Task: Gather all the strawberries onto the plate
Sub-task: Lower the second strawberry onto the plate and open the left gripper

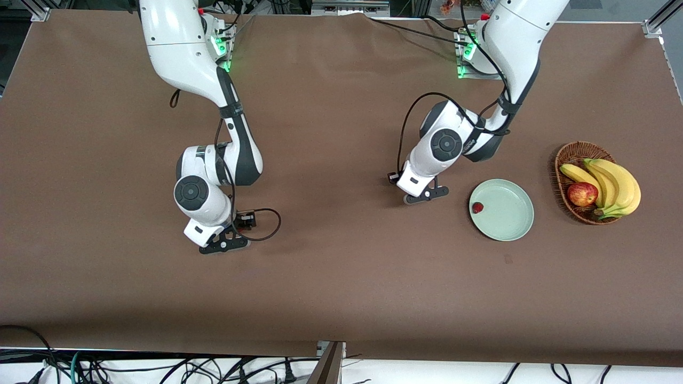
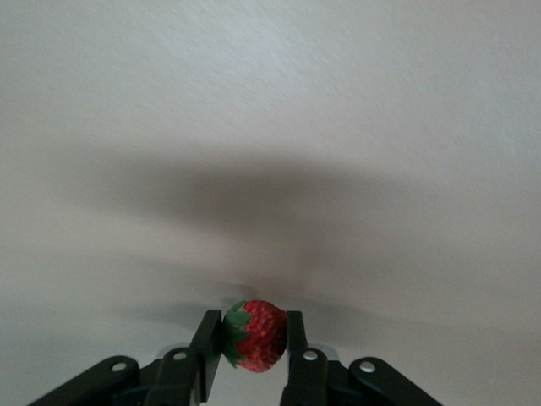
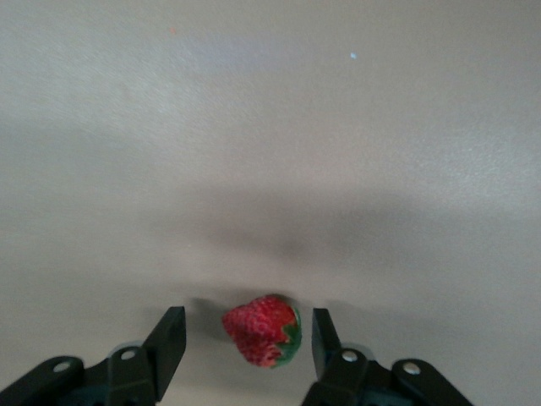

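Low in the left wrist view, the left gripper point(image 2: 255, 338) is pinched onto a strawberry point(image 2: 254, 336) across its sides, cap sideways. The right gripper point(image 3: 248, 338) stands partly open, straddling a second berry point(image 3: 262, 329) without touching it. A third one point(image 1: 477, 207) lies in the plate point(image 1: 507, 226), right of centre in the front view. They look tiny, light and soft, so I'd squeeze gently across the belly.
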Controlling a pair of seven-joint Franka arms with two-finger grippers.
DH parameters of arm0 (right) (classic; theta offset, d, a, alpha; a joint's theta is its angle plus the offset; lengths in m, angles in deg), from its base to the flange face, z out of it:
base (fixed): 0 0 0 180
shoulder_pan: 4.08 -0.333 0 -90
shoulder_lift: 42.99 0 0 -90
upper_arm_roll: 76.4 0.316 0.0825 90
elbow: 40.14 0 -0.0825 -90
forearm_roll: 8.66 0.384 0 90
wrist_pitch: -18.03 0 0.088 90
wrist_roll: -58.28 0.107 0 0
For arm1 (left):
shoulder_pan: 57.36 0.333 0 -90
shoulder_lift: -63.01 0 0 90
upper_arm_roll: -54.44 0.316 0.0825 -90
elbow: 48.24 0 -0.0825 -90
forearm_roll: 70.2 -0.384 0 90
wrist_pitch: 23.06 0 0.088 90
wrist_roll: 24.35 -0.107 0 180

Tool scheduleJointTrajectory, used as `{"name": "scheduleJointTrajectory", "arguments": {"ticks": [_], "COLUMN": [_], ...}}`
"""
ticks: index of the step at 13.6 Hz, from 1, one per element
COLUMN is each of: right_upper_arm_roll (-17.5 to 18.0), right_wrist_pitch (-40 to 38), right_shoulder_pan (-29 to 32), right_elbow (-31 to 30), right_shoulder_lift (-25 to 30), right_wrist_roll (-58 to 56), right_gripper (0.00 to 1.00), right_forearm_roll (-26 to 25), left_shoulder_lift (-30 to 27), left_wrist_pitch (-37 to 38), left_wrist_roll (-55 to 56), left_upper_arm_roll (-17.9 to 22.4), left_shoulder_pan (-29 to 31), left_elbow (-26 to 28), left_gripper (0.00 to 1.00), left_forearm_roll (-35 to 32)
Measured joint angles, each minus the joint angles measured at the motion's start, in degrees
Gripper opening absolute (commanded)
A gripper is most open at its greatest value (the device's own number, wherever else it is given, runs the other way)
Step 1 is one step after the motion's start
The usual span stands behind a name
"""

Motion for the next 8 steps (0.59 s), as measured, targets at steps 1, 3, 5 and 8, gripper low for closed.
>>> {"name": "scheduleJointTrajectory", "arguments": {"ticks": [1,3,5,8], "right_upper_arm_roll": [0.03,0.06,0.14,0.48], "right_wrist_pitch": [0.15,0.33,0.34,0.26], "right_shoulder_pan": [0.34,1.38,2.29,2.50], "right_elbow": [-0.01,0.00,0.13,0.19], "right_shoulder_lift": [-0.47,-1.22,-1.24,-1.03], "right_wrist_roll": [-0.02,-0.49,-1.03,-1.17], "right_gripper": [0.69,0.64,0.49,0.30], "right_forearm_roll": [0.00,0.04,0.57,1.81], "left_shoulder_lift": [-0.56,-1.61,-2.29,-2.34], "left_wrist_pitch": [3.94,12.25,18.09,21.28], "left_wrist_roll": [-1.14,-6.49,-14.38,-29.56], "left_upper_arm_roll": [0.03,0.15,0.35,0.74], "left_shoulder_pan": [1.14,4.25,8.16,14.21], "left_elbow": [-1.60,-5.68,-9.11,-11.19], "left_gripper": [0.04,0.05,0.06,0.07], "left_forearm_roll": [-0.20,-0.37,-0.49,-4.94]}}
